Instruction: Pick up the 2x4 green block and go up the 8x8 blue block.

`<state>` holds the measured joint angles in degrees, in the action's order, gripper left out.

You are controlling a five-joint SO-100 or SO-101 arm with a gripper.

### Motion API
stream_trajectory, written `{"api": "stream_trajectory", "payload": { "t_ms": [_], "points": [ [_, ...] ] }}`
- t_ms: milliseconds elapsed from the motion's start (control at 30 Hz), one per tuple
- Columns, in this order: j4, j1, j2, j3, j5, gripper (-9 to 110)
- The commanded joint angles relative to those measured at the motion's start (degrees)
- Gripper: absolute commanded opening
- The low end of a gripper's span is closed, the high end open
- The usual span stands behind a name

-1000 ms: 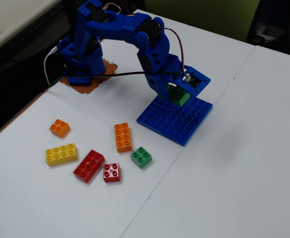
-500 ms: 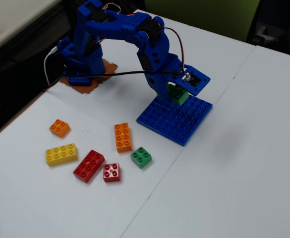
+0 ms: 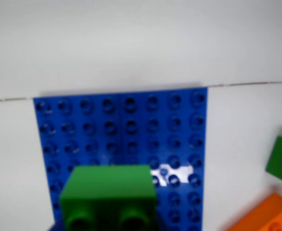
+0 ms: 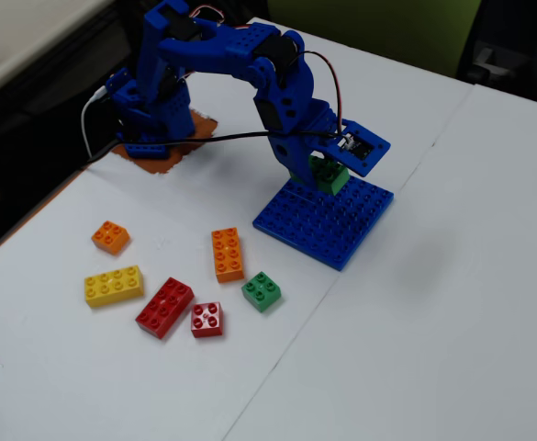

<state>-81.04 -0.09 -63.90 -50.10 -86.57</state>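
The hand [image 4: 328, 170] grips the 2x4 green block [image 4: 330, 177], a glossy green brick seen end-on in the wrist view with two round studs facing the camera. The block hangs over the 8x8 blue block [image 4: 328, 225], a thin, square, studded plate lying flat on the white bench [image 4: 433, 312].

No legible text or markings anywhere.

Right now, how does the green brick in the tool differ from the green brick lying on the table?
The held green brick is gripped in the tool above the blue baseplate; the small green brick lies free on the white table. The small one shows four studs; the held one's top is partly hidden. Both are green studded bricks.
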Motion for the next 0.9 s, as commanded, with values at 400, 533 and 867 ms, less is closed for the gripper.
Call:
{"api": "stream_trajectory", "payload": {
  "t_ms": [400,533,867],
  "points": [
    [-0.97,-0.18,-3.6,2.99,-0.18,0],
    [-0.97,-0.18,-3.6,2.99,-0.18,0],
    [-1.23,-0.18,-3.69,2.99,-0.26,0]
  ]
}}
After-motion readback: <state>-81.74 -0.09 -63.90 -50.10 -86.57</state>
